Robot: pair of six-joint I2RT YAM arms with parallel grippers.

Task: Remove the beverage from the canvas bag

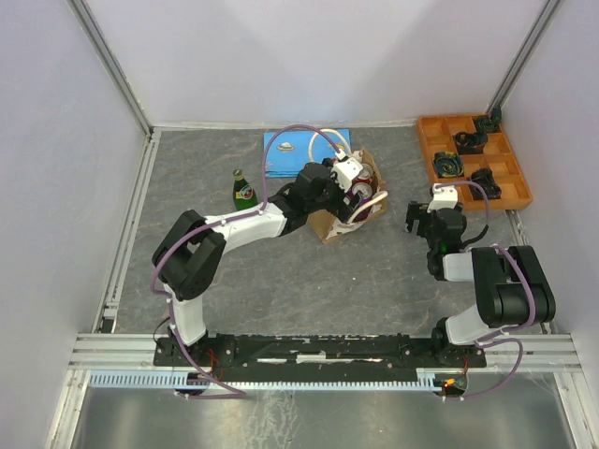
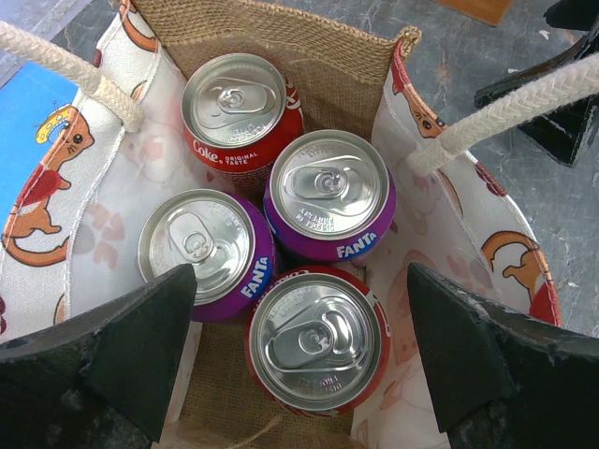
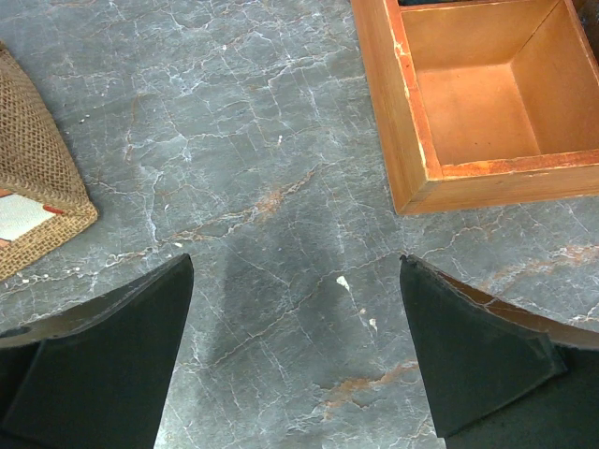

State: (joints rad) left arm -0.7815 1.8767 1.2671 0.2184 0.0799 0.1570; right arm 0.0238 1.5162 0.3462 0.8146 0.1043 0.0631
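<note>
The canvas bag (image 1: 329, 224) stands open at mid-table, with tan burlap ends (image 2: 281, 37), cream printed sides and white rope handles (image 2: 524, 98). Several upright cans stand inside it. A red Coke can (image 2: 239, 108) is farthest, two purple Fanta cans (image 2: 328, 192) (image 2: 201, 245) are in the middle, and a red can (image 2: 318, 339) is nearest. My left gripper (image 1: 348, 182) is open over the bag mouth (image 2: 299, 281), its jaws on either side of the nearest red can and holding nothing. My right gripper (image 1: 416, 217) is open and empty above bare table (image 3: 295, 267), right of the bag.
A green bottle (image 1: 244, 190) stands left of the bag. A flat blue picture book (image 1: 290, 150) lies behind the bag. An orange compartment tray (image 1: 473, 159) with black parts sits at the back right, and its corner shows in the right wrist view (image 3: 468, 94). The bag's burlap corner (image 3: 37, 178) is at that view's left.
</note>
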